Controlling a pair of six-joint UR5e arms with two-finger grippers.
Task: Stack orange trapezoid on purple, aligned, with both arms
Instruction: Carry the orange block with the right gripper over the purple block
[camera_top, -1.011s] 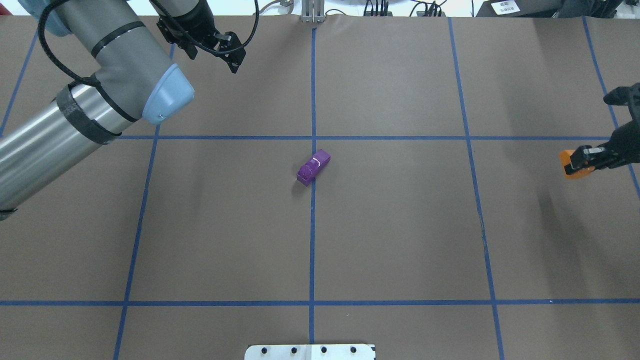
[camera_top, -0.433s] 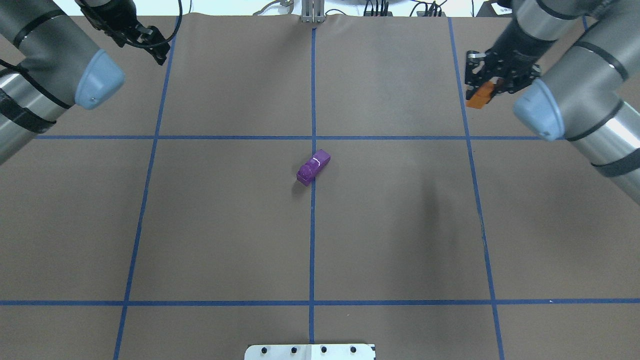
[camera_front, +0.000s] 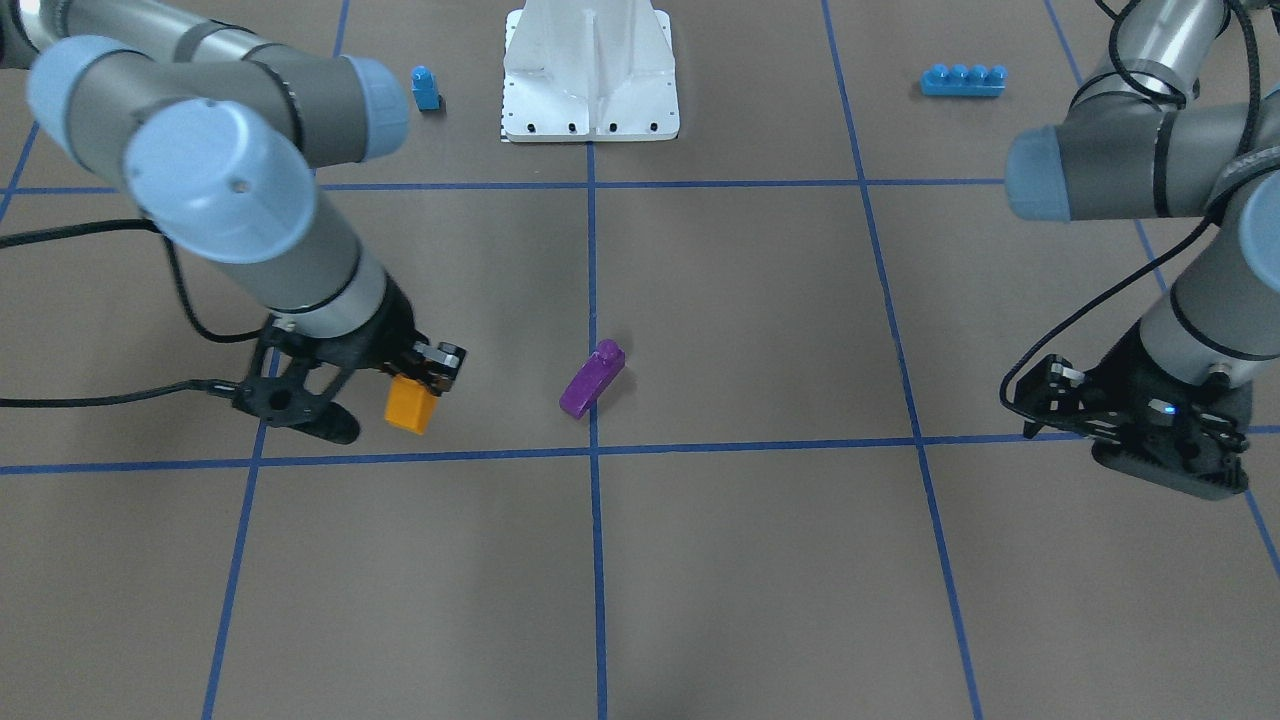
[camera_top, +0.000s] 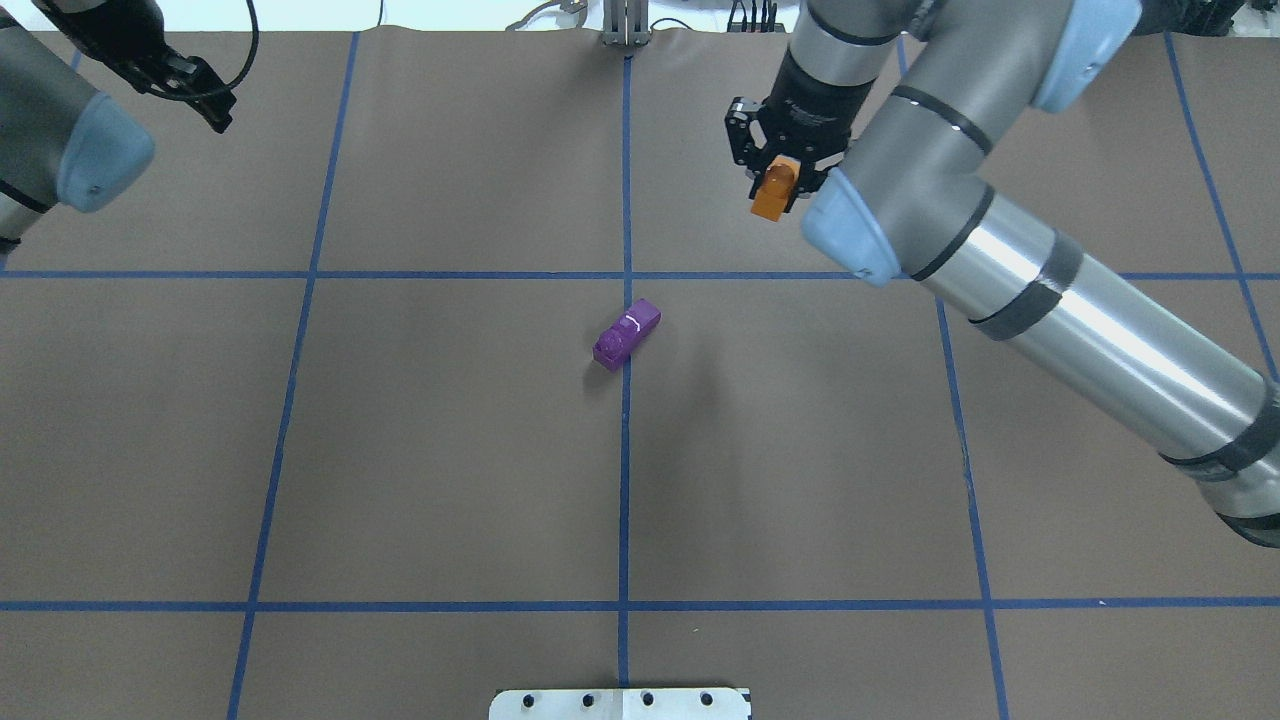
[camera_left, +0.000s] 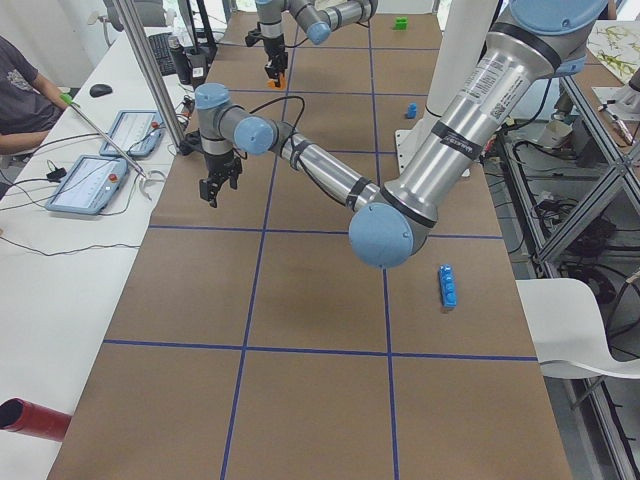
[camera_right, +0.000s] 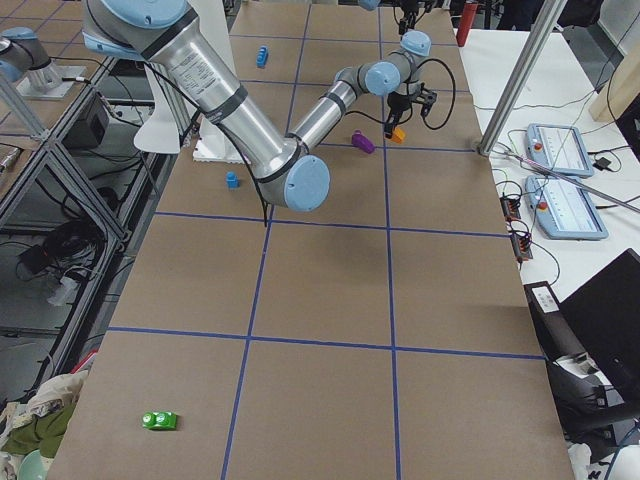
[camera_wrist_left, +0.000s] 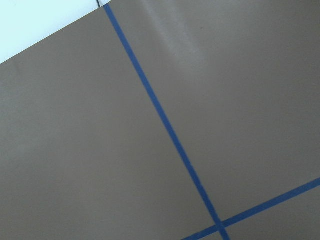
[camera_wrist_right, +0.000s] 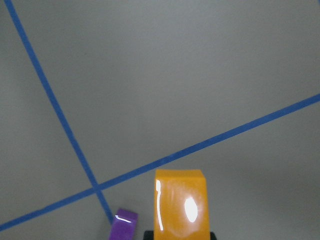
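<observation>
The purple brick (camera_top: 627, 334) lies alone on the brown table's centre line, and it also shows in the front view (camera_front: 592, 379). My right gripper (camera_top: 776, 178) is shut on the orange trapezoid (camera_top: 772, 193) and holds it above the table, beyond and to the right of the purple brick. The right wrist view shows the orange trapezoid (camera_wrist_right: 181, 205) with the purple brick (camera_wrist_right: 123, 226) at the bottom edge. My left gripper (camera_top: 205, 100) is open and empty over the far left corner, far from both bricks; its wrist view shows only table.
A small blue one-stud brick (camera_front: 425, 88) and a blue four-stud brick (camera_front: 963, 79) lie near the white pedestal base (camera_front: 590, 70). A green object (camera_right: 158, 420) lies at the table's right end. Blue tape lines cross the table.
My right arm has swung in from the right edge toward the back centre, carrying the orange trapezoid. My left gripper has moved left to the far corner. The purple brick has not moved.
</observation>
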